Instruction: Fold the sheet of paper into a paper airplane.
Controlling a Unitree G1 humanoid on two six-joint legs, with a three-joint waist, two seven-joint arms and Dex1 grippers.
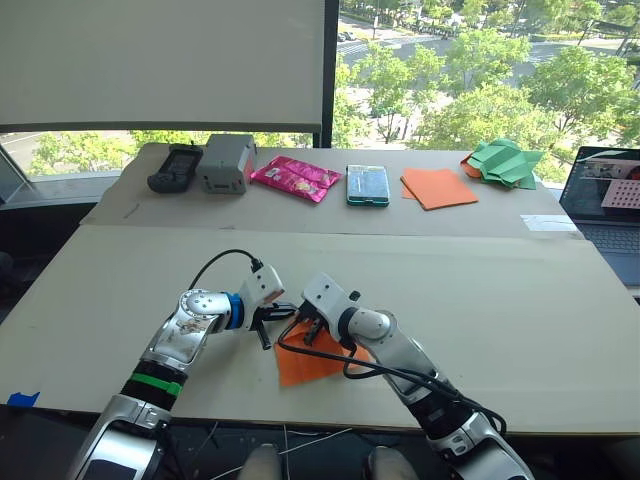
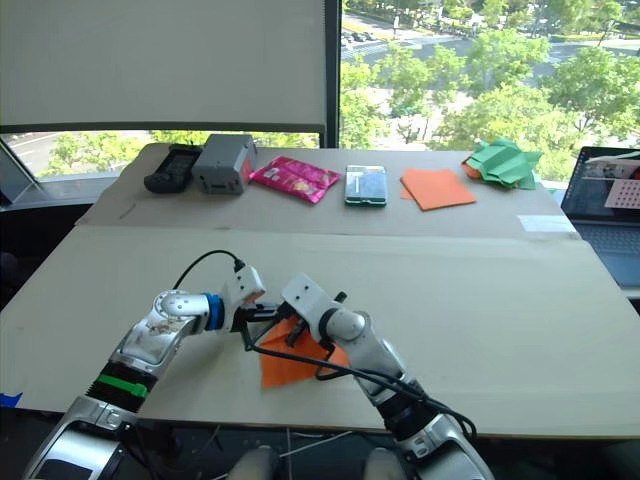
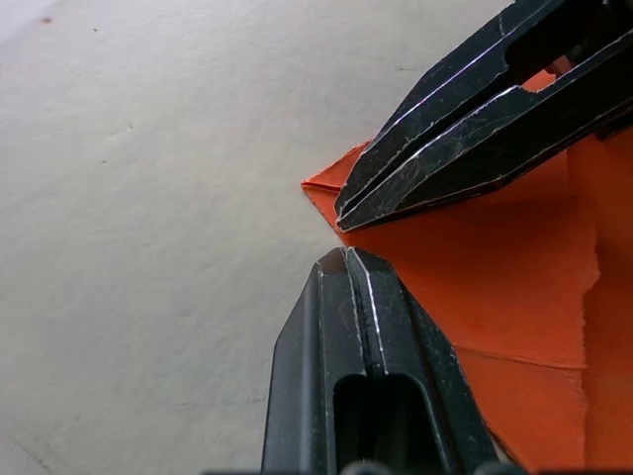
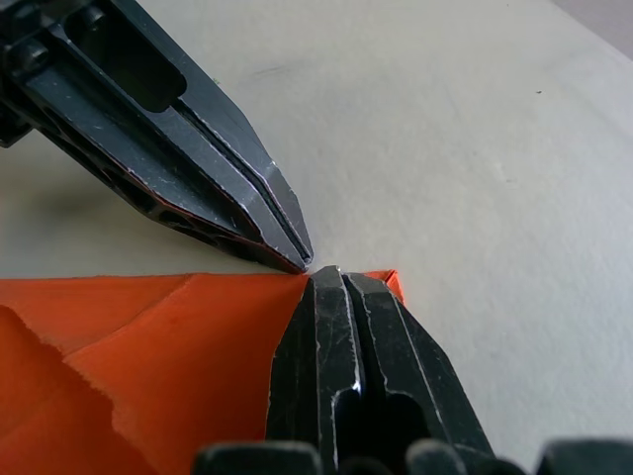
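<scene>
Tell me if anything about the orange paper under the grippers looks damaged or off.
The sheet of paper shows a ragged, uneven edge on one folded layer, as if torn rather than creased. Both the left gripper and right gripper sit shut at one corner of it.

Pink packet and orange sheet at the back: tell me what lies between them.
Between the pink packet and the smooth orange sheet lies one thing, a teal-edged rectangular case, flat on the table. The left eye view shows it.
</scene>
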